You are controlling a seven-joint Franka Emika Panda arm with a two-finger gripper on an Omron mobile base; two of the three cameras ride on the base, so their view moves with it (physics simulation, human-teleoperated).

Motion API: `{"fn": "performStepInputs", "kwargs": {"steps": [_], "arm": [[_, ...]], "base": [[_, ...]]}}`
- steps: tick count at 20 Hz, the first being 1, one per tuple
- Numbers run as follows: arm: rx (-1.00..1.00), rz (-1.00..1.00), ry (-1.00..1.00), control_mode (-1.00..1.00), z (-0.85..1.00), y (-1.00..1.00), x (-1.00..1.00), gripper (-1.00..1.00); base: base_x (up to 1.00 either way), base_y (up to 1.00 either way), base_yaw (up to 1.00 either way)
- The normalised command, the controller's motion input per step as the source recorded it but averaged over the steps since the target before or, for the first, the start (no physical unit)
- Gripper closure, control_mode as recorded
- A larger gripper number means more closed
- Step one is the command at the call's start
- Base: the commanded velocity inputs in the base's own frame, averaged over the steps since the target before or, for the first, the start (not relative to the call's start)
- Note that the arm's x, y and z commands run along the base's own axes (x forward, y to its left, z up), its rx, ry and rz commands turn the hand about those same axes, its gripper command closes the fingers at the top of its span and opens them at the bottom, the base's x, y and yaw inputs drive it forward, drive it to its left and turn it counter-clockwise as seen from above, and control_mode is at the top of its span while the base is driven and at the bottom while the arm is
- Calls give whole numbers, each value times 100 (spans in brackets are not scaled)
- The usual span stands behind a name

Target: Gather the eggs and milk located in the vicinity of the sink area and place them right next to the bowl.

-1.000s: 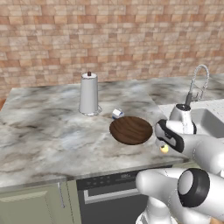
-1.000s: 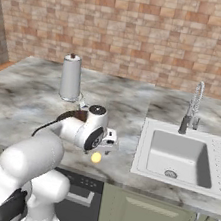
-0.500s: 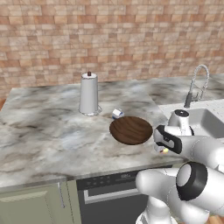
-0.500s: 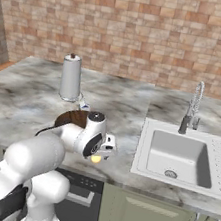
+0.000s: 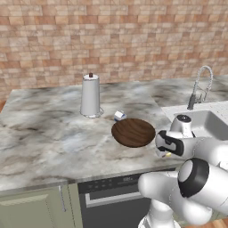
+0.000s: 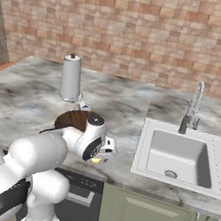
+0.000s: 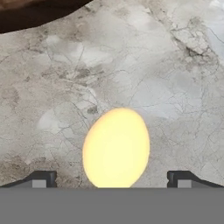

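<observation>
The gripper [image 7: 112, 178] stands spread wide, the egg [image 7: 116, 148] lying between its fingertips on the counter [image 7: 166, 87], bowl [image 7: 35, 13] just beyond

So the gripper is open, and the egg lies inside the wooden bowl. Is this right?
Not quite. The gripper is open, but the egg lies on the marble counter beside the wooden bowl, not inside it. The hand view shows the egg on the counter between the spread fingertips.
</observation>
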Motion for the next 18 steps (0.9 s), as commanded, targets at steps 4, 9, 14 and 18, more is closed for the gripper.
{"fn": "performStepInputs", "kwargs": {"steps": [4,9,14,18], "arm": [[0,0,0,-100,-9,0,4,-100],[0,0,0,-100,-5,0,9,-100],[0,0,0,-100,0,0,21,-100],[0,0,0,-100,-1,0,1,-100]], "base": [[0,0,0],[0,0,0],[0,0,0],[0,0,0]]}}
